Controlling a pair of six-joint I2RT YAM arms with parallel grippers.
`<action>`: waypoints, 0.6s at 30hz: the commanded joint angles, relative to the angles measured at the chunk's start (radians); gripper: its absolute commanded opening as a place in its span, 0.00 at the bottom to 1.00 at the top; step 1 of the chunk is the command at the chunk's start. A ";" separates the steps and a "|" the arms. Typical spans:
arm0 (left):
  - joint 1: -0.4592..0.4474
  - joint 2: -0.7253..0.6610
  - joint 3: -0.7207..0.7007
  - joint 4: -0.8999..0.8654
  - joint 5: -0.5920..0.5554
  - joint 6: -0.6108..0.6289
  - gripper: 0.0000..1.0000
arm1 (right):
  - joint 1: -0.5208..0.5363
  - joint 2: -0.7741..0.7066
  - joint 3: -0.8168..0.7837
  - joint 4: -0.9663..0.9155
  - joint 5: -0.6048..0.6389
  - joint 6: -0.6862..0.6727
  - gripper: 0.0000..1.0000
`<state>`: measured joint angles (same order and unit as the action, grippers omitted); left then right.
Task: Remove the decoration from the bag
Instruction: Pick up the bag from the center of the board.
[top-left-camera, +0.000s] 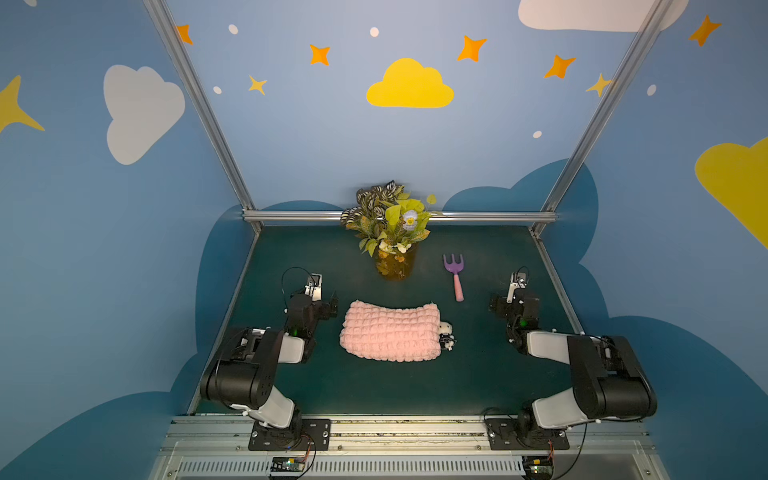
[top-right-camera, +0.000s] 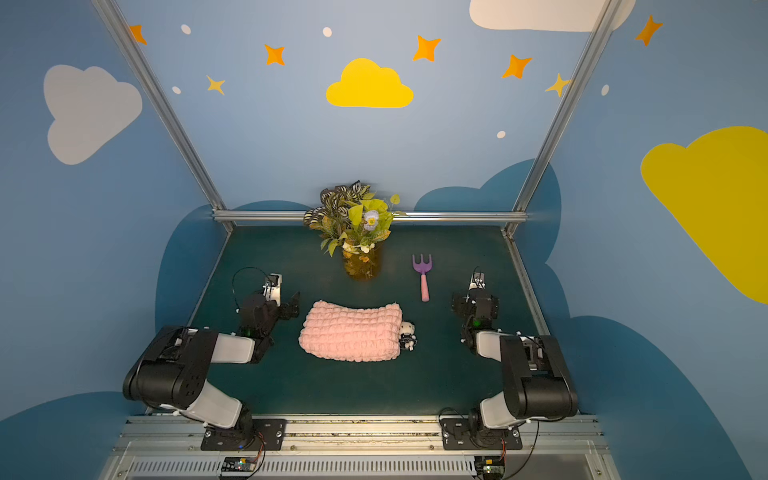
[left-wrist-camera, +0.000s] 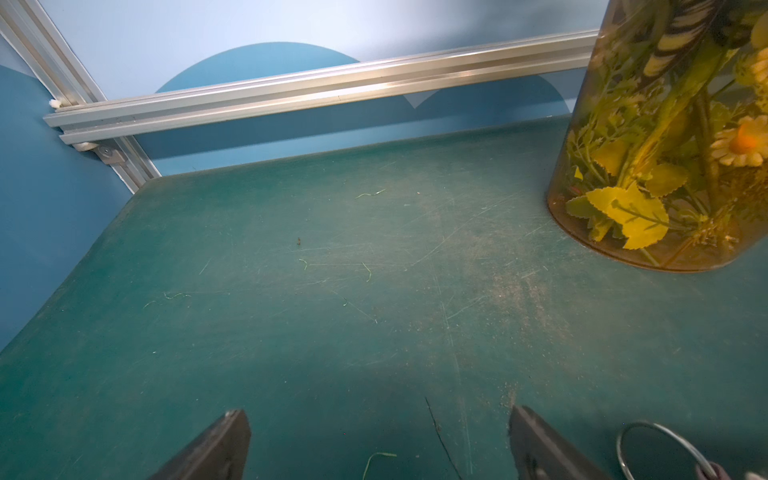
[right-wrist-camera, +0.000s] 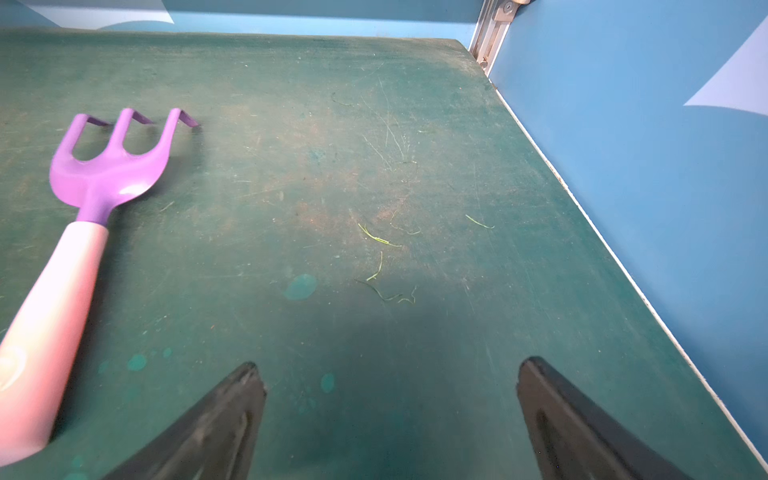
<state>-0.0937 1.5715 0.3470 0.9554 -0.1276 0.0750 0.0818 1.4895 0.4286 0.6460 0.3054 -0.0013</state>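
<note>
The pink knitted bag (top-left-camera: 390, 330) (top-right-camera: 351, 330) lies flat in the middle of the green table. The decoration (top-left-camera: 445, 334) (top-right-camera: 407, 334), a small white plush charm with dark parts, sits against the bag's right end. My left gripper (top-left-camera: 323, 302) (left-wrist-camera: 378, 411) hovers left of the bag, open, with only bare table between its fingers. Well right of the bag and the decoration, my right gripper (top-left-camera: 513, 297) (right-wrist-camera: 392, 363) is also open and holds nothing. Neither wrist view shows the bag's body or the charm.
An amber vase of leaves (top-left-camera: 395, 266) (left-wrist-camera: 665, 166) stands behind the bag. A purple-and-pink toy fork (top-left-camera: 455, 276) (right-wrist-camera: 104, 166) lies at the back right. A metal ring (left-wrist-camera: 660, 453) lies beside one left finger. Aluminium rails (top-left-camera: 399, 216) edge the table.
</note>
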 joint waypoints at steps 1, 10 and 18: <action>0.001 0.003 0.007 0.016 0.005 0.005 1.00 | -0.002 -0.017 0.017 -0.003 -0.003 -0.004 0.98; 0.005 0.004 0.009 0.007 0.011 0.002 1.00 | -0.002 -0.017 0.018 -0.004 -0.003 -0.005 0.98; -0.003 0.002 0.005 0.021 -0.013 0.006 1.00 | -0.022 -0.024 0.016 -0.006 -0.044 0.002 0.98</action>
<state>-0.0925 1.5715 0.3470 0.9554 -0.1276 0.0753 0.0666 1.4895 0.4286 0.6460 0.2825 -0.0010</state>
